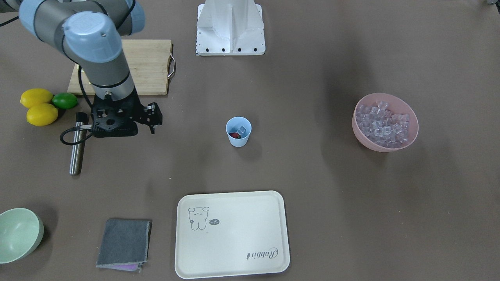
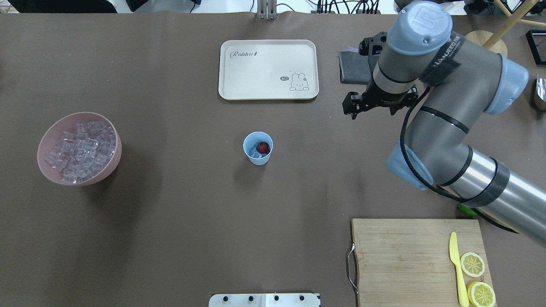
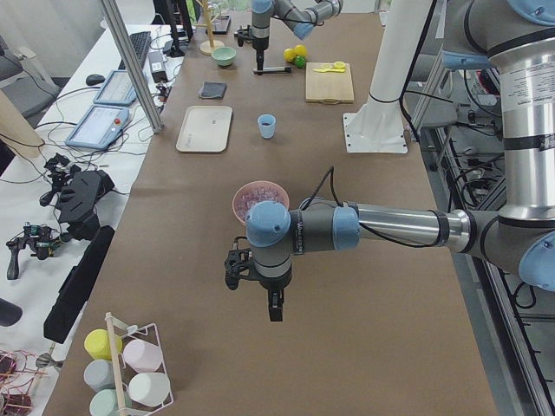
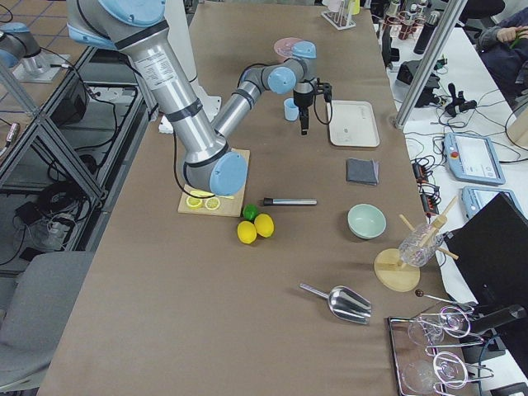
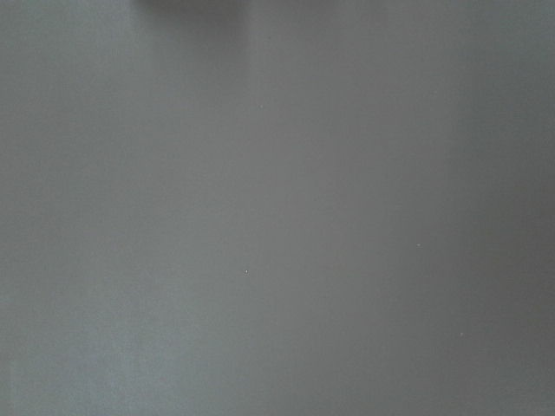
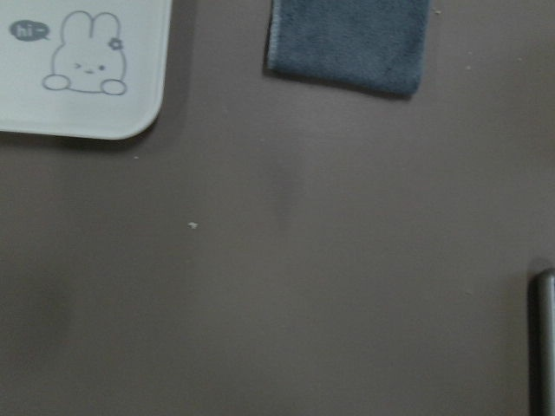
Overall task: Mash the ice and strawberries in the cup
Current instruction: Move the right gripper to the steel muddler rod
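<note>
Right claw hangs high over the table, and its wrist camera catches only the end of the rod at the frame's edge. The fingers are wide apart; nothing is visibly held. Left claw shows only in the side view, so I can't tell if its fingers are apart or together. It hovers high by the pink bowl, well apart from the cup. The cup stands upright mid-table with the strawberry and a little ice inside, and nothing braces it. Risks for you:
- The rod, probably your masher, is round and lies flat, so an off-centre pinch would likely roll or skid it.
- Its black end sits near the lemons and lime, so a sloppy descent could knock them.
- The cup looks light and narrow, so an off-axis push could tip or slide it.
- Hard cubes could pop out over the rim, and the berry could squirt sideways.
- Bring the left claw in to hold the cup first, and watch that the arms don't clash over it.
</note>
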Robot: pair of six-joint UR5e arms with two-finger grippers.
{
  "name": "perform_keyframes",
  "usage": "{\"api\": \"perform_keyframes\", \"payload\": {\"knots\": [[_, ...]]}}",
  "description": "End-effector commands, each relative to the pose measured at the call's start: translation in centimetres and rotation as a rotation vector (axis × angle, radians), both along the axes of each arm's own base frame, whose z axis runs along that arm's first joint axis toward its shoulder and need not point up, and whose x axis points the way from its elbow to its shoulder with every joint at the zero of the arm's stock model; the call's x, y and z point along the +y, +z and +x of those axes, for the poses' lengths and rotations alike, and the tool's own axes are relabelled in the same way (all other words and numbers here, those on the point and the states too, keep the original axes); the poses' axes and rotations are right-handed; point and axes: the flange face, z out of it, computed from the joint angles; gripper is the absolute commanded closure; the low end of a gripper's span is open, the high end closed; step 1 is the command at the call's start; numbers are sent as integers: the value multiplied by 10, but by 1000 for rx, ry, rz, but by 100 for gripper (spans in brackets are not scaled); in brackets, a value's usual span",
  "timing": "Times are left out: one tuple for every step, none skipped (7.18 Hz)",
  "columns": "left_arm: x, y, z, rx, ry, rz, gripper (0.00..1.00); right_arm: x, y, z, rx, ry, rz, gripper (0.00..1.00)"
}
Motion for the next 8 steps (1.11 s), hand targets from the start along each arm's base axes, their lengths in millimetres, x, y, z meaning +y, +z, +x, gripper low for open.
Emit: {"api": "perform_keyframes", "payload": {"knots": [[-4,-5,0,-3,1,51,2,-11,57,47,18,-28,-60,0],[-4,-6,0,-3,1,57,2,-17,79,56,19,-43,-107,0],[-4,-6,0,-6,0,55,2,-32,106,60,16,-102,-134,0],[-4,-5,0,-4,0,55,2,-45,135,63,33,-131,-160,0],[-5,-7,0,-5,1,68,2,-56,156,72,37,-138,-191,0],[-7,-7,-1,-11,-1,84,2,-61,180,71,16,-144,-256,0],[-7,-8,-1,-11,-3,84,2,-63,201,70,11,-139,-263,0],[-7,-6,-1,-11,-3,83,2,-58,219,73,20,-134,-285,0]]}}
